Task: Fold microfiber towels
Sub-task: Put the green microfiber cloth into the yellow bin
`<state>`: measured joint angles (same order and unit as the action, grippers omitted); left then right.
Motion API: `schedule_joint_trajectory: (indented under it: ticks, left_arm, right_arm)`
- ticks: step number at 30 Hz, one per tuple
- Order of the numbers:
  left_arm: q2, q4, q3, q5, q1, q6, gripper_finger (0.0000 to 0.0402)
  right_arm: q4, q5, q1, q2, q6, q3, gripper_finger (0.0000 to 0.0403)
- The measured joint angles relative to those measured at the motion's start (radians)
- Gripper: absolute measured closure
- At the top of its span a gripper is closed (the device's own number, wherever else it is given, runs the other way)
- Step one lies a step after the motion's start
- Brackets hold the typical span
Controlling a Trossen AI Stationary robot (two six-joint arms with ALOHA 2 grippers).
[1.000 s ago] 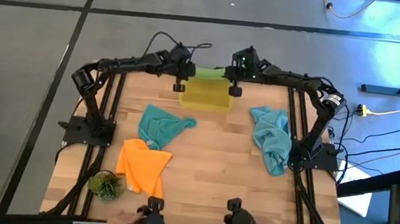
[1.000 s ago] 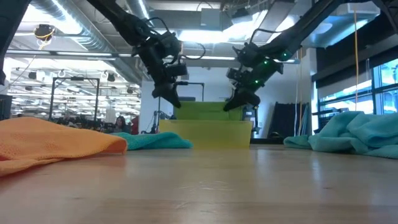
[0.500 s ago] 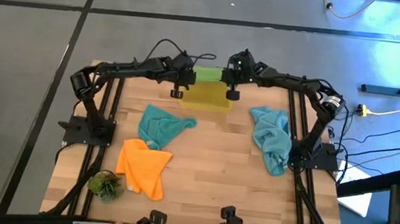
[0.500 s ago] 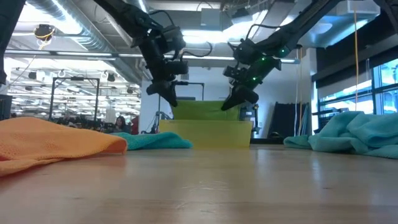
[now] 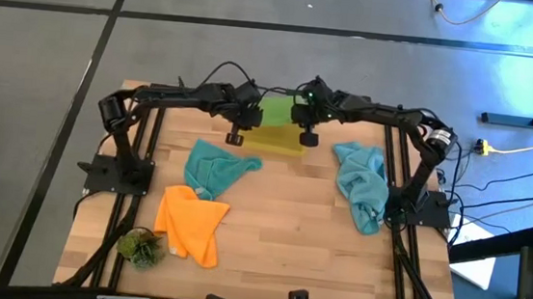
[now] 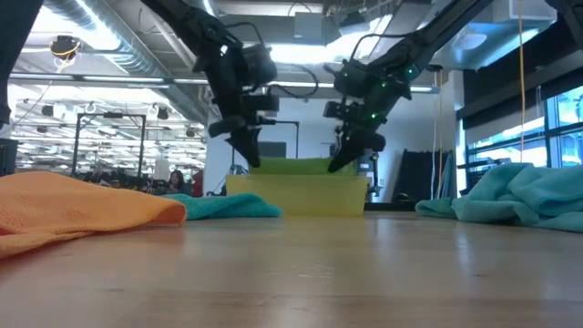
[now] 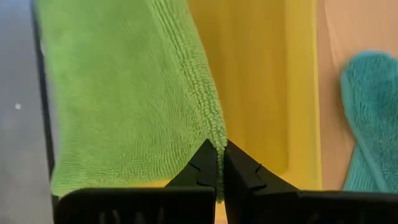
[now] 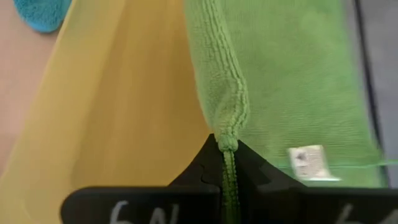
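Observation:
A green microfiber towel point(image 5: 275, 105) lies spread over the far part of the yellow bin point(image 5: 279, 143) at the table's far edge. My left gripper point(image 5: 236, 137) is shut on its left near corner and my right gripper point(image 5: 308, 137) on its right near corner, both above the bin point(image 6: 296, 196). One teal towel point(image 5: 215, 167) lies crumpled left of centre, another point(image 5: 362, 185) at the right. An orange towel point(image 5: 190, 222) lies near the front left. My left gripper pinches the green towel's hemmed corner point(image 7: 214, 132) between its two fingers, slanting down from above. The corner is lifted over the bin while the rest trails back toward the far edge. My right gripper pinches the towel's other near corner at the hem point(image 8: 227, 138) between its two fingers, slanting down from above. That corner is held up over the bin, and the cloth with its white label point(image 8: 305, 157) spreads away behind it.
A small green plant tuft point(image 5: 140, 247) stands at the front left corner. Bare wood shows in the table's middle and front right point(image 5: 297, 239). The black frame rails run along both sides of the table.
Both grippers, still shut on the green towel's corners, have moved toward the table's near edge and tipped further downward. The towel's held edge has been drawn with them over the yellow bin, while its far part stays at the back.

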<state>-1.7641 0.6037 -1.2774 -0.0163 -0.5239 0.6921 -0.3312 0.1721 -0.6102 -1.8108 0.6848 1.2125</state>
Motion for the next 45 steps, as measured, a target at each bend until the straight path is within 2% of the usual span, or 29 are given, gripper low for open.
schedule_joint_trajectory:
  ticks: [9,18,23,26,32,37,40,45]
  left_arm:
    - [-0.049,0.031,-0.001,-0.011,-0.006,-0.002,0.0402]
    - [-0.049,0.058,-0.001,-0.011,-0.043,-0.003,0.0402]
    - [-0.049,0.063,-0.001,-0.008,-0.058,-0.003,0.0402]
    - [-0.049,0.076,-0.001,-0.013,-0.063,-0.003,0.0402]
    - [-0.048,0.151,-0.002,-0.078,-0.077,0.017,0.0402]
    - [-0.048,0.161,-0.002,-0.058,-0.093,0.017,0.0401]
    - [-0.048,0.163,-0.001,-0.019,-0.092,0.018,0.0401]
    - [-0.048,0.16,-0.001,0.005,-0.092,0.017,0.0401]
  right_arm:
    - [-0.047,0.016,0.033,-0.054,-0.003,0.0,0.0394]
    - [-0.042,0.122,0.058,-0.067,-0.052,0.002,0.0392]
    - [-0.033,0.147,0.058,-0.1,-0.056,0.003,0.0388]
    - [-0.033,0.175,0.058,-0.114,-0.057,0.004,0.0367]
    - [-0.068,0.196,0.058,-0.106,-0.059,0.0,0.0281]
    - [-0.096,0.192,0.058,-0.087,-0.053,0.001,0.0224]
    - [-0.113,0.191,0.058,-0.082,-0.052,0.001,0.021]
    - [-0.132,0.191,0.059,-0.082,-0.048,0.001,0.021]
